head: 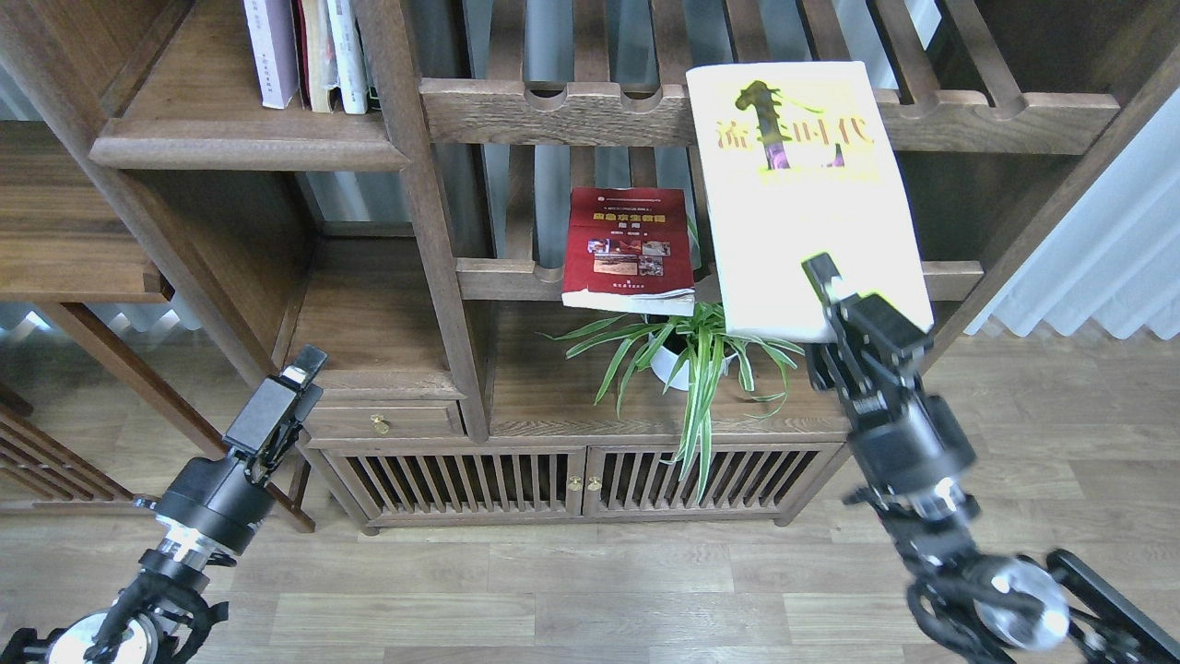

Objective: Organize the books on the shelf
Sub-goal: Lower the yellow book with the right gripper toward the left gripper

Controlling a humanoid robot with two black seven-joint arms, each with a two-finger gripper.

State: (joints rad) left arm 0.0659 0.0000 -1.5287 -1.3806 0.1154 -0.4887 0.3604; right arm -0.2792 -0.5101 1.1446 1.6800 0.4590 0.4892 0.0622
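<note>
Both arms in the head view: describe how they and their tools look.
Both arms are black, built of round segments with silver metal rings at the joints and loose black cables looped near the wrists. The left tool is a boxy black block with a pale tip. The right tool has black ribbed fingers on a blocky body.

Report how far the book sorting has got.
Done: several books stand upright on the solid shelf at upper left. In hand: the right gripper holds the yellow-green book by its lower edge, off the racks. Left: the dark red book lies on the slatted rack. The left gripper holds nothing.
</note>
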